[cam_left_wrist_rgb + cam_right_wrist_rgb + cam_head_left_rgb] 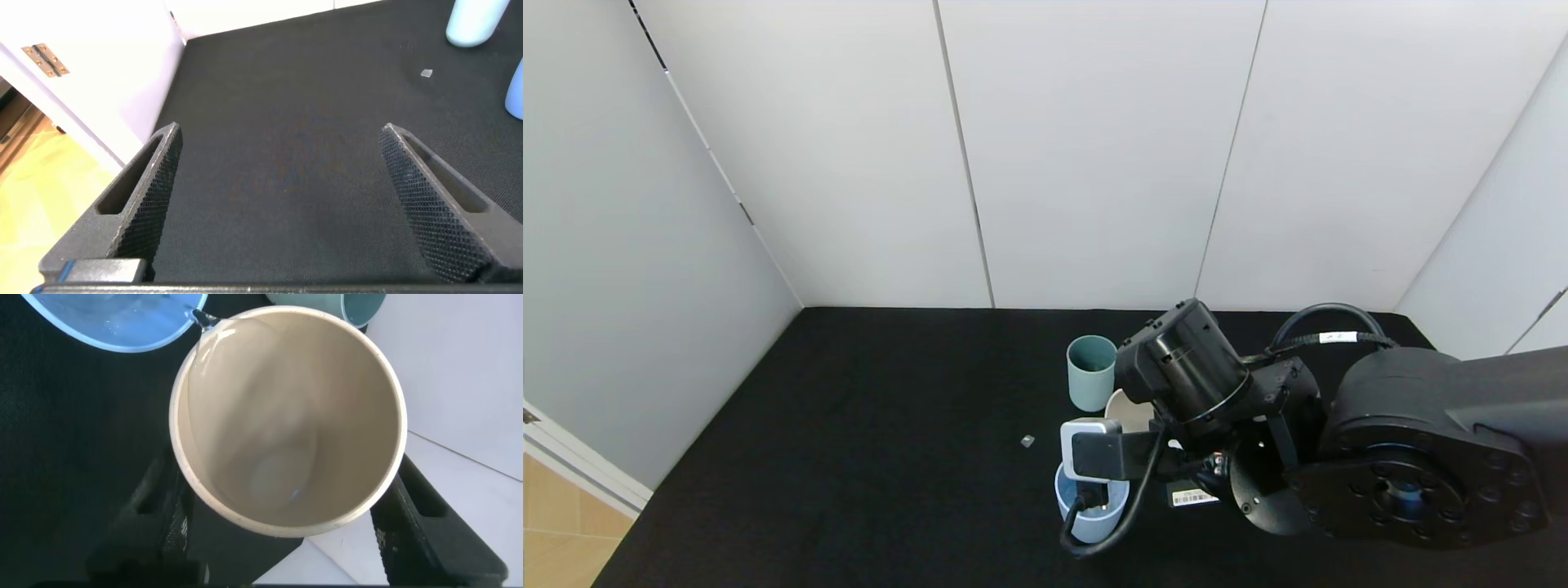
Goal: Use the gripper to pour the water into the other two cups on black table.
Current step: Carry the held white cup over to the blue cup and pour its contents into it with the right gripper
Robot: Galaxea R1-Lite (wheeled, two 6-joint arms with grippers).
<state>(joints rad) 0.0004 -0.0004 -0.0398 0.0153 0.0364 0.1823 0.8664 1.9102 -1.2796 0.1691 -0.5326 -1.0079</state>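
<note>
My right gripper (283, 469) is shut on the beige tumbler (286, 416) and holds it tipped on its side, lip over the pale blue cup (106, 331). A thin run of water (202, 318) leaves the lip into that cup, which has a wet sheen inside. In the head view the beige tumbler (1123, 408) sits between the teal cup (1091, 371) and the pale blue cup (1107, 518), mostly hidden by the right arm. The teal cup stands upright just behind. My left gripper (279, 131) is open and empty above the black table (278, 188).
A small grey scrap (1027, 441) lies on the black table (866, 425) left of the cups. White walls close the back and both sides. The table's left edge and a wooden floor (24, 155) show in the left wrist view.
</note>
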